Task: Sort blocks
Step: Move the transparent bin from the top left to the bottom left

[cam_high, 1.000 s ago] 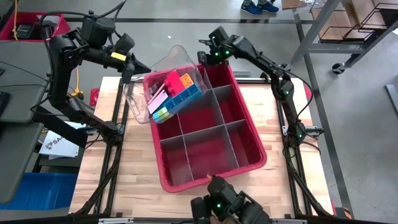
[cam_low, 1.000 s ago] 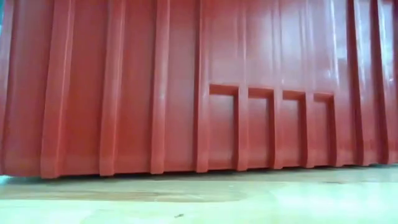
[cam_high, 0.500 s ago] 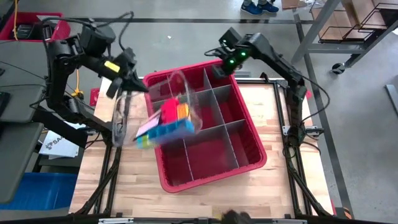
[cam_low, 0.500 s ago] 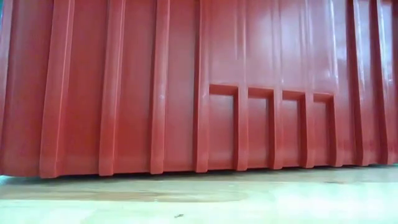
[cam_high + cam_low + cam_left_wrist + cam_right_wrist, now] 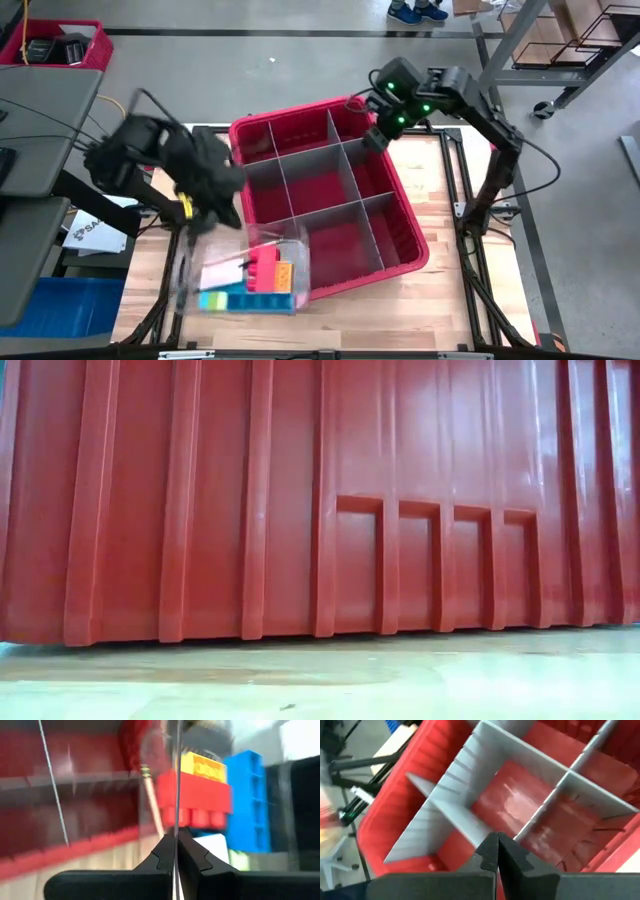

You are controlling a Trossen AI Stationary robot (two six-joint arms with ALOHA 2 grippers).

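Blocks [image 5: 262,279] are sitting in the clear container [image 5: 245,272] we are pinching with our left gripper [image 5: 176,836]; our right gripper [image 5: 497,840], fingers together, is hovering over the red bin [image 5: 405,262].

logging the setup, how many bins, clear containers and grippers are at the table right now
red divided bin: 1
clear container holding blocks: 1
grippers: 2 (left gripper shut on the clear container's wall, right gripper shut above the bin)
total: 4
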